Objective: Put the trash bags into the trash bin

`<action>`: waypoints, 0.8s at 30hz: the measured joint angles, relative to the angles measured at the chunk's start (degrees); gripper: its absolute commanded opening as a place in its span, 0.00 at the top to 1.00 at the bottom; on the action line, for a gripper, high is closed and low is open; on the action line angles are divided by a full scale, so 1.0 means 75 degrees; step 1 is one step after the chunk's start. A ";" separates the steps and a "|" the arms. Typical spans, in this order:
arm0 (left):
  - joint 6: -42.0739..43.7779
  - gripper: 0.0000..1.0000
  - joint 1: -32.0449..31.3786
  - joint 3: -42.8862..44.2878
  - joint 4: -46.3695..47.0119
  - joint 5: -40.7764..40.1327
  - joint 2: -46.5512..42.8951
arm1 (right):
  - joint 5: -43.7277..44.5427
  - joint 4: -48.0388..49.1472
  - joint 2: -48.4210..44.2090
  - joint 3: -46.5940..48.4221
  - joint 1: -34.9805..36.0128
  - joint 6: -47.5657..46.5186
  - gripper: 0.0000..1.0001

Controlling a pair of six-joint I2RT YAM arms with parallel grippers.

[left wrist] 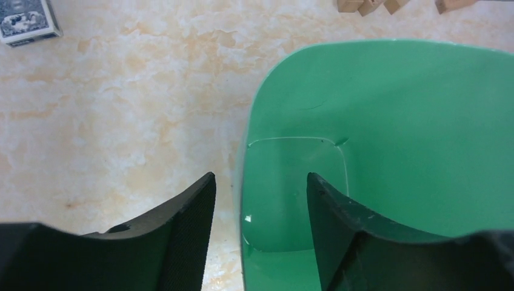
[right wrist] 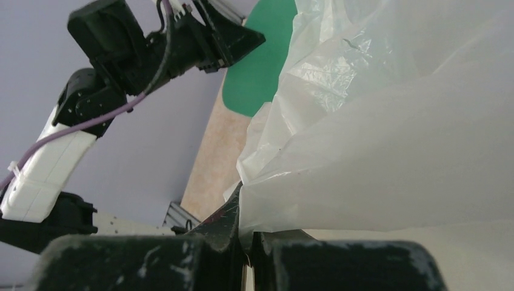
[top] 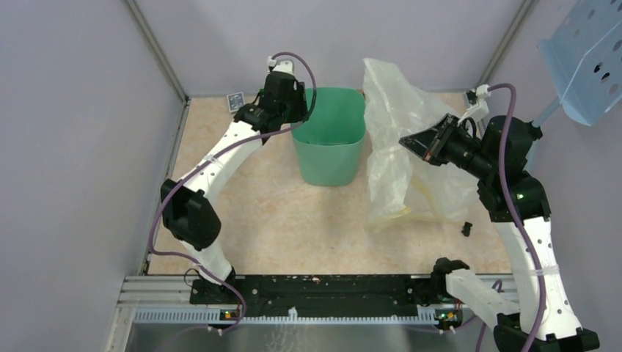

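Observation:
The mint-green trash bin [top: 328, 136] stands upright at the middle back of the table. My left gripper [top: 290, 110] is open, its jaws on either side of the bin's left rim [left wrist: 245, 182], one finger inside and one outside. The pale translucent trash bag [top: 396, 147] hangs to the right of the bin, lifted, with its lower end trailing on the table. My right gripper [top: 422, 143] is shut on a fold of the bag [right wrist: 363, 151]. The bin also shows in the right wrist view [right wrist: 257, 66].
A small blue card box [top: 235, 100] lies at the back left, also in the left wrist view [left wrist: 24, 21]. Several small wooden blocks [left wrist: 370, 6] lie behind the bin. A small black piece [top: 466, 229] lies near the right arm. Walls close in on three sides.

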 measured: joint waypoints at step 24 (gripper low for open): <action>-0.1754 0.17 0.0000 -0.2299 0.1209 0.3952 -0.4048 | -0.1434 0.2060 0.0274 -0.0941 0.0015 0.1606 1.00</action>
